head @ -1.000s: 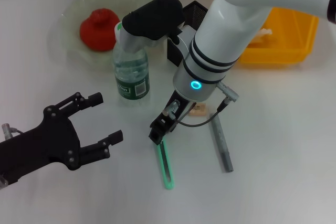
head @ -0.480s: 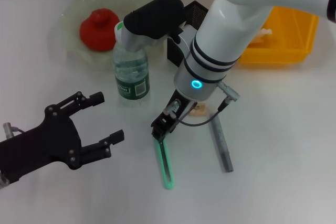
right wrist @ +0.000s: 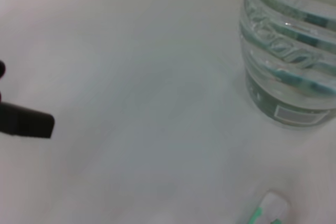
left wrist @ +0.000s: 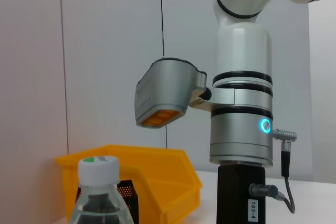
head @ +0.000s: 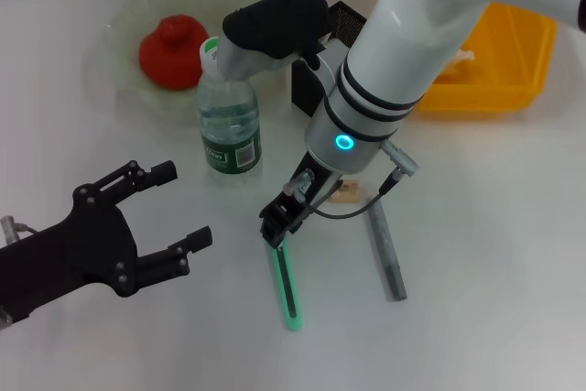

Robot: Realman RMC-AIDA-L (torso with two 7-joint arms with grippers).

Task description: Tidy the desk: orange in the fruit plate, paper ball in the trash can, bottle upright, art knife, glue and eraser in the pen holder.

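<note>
Head view shows you the right claw [head: 277, 226] low over the upper end of the green knife [head: 287, 288]; I cannot tell if it is spread or pinching. The knife lies flat on the desk [head: 494, 254], long axis running toward you, below the upright bottle [head: 229, 125]. I judge this the knife pickup; next, grip across its width. Your left claw [head: 179, 208] waits spread, empty.

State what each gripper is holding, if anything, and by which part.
Nothing is held. The left gripper hangs open over bare table. The right gripper is at the top end of the green art knife, not visibly gripping it.
</note>
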